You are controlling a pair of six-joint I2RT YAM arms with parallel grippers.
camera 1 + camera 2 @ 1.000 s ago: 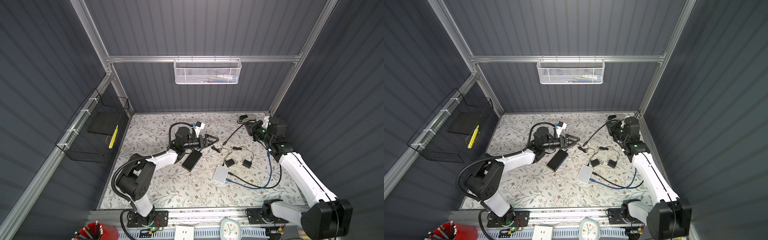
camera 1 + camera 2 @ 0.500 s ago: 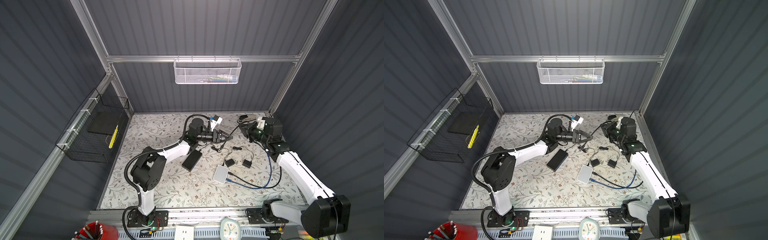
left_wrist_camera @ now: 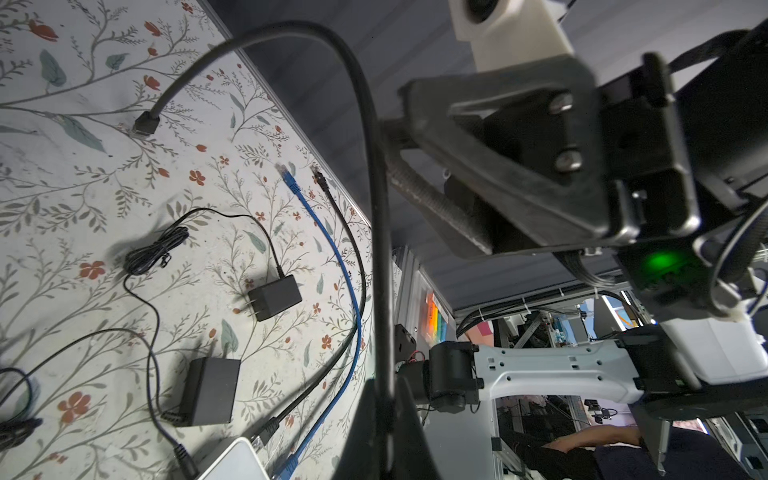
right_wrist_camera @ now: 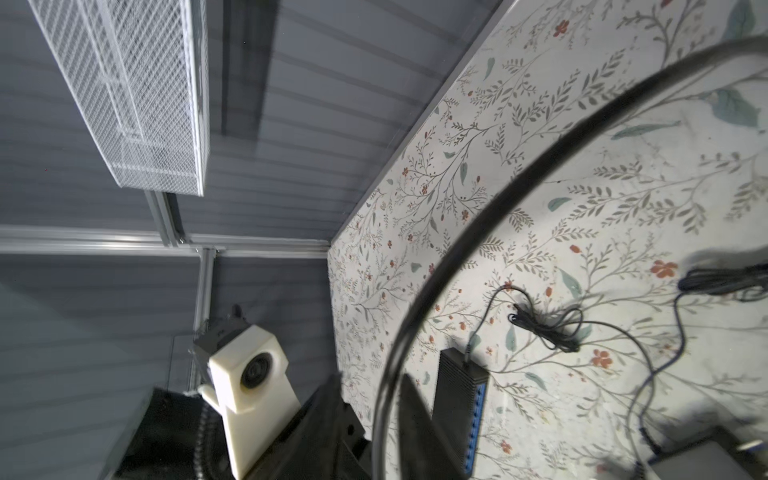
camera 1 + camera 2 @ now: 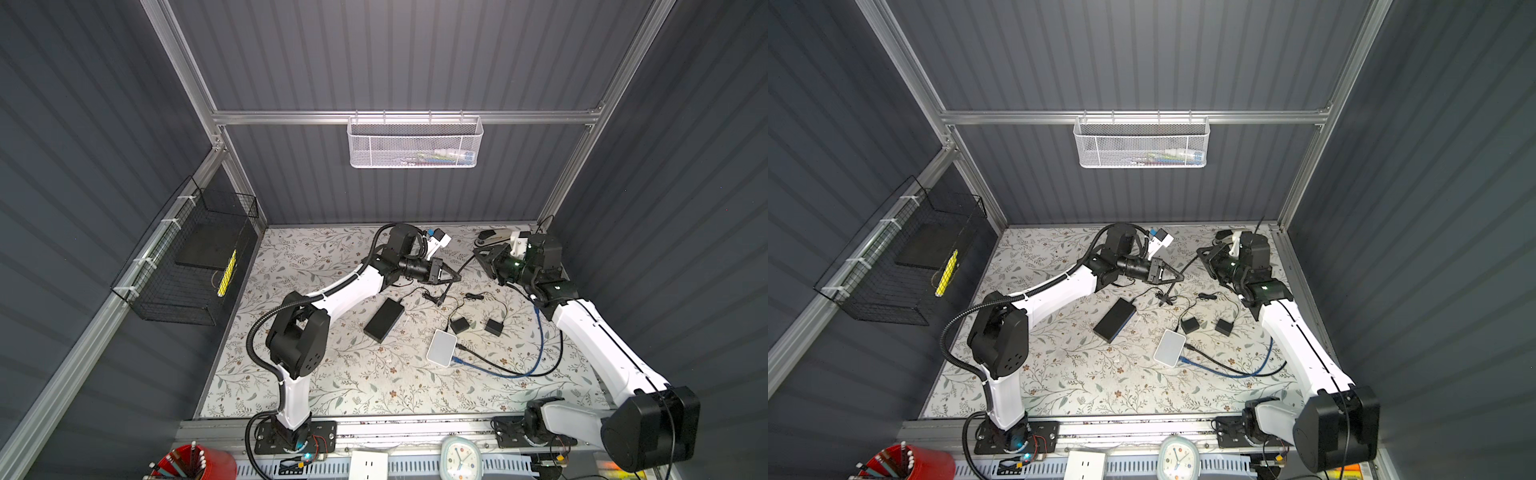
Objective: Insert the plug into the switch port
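From my console, the counter [image 5: 332, 374] is a matte sheet printed with leaves and small flowers. On it lies a flat black switch [image 5: 384, 320], a ribbed slab with a row of blue ports [image 4: 478, 415] along one edge. Near it sits a small white switch [image 5: 442, 347] with rounded corners and cables plugged into its side. Two boxy black adapters [image 5: 459, 325] lie just beside the white one.

The left pincer [image 5: 455, 276] is clamped on the smooth, round black cable [image 3: 380, 249]. In its wrist view the cord runs between the two wedge-shaped fingers, pressed from both sides. From there the cable arcs over to its booted plug [image 3: 145, 121], down at the counter and well apart from both switches. I cannot tell whether the plug rests there or hangs just above.

The right pincer [image 5: 482, 264] faces the left one, with a triangular finger close against the same cable. Its jaws are slightly apart, not gripping.

A white mesh basket [image 5: 415, 143] on the rear rail holds a few small items too blurred to name. A black wire basket [image 5: 187, 257] on the side wall holds a flat dark slab and something yellow. A red cup [image 5: 191, 461] at the front holds pens.
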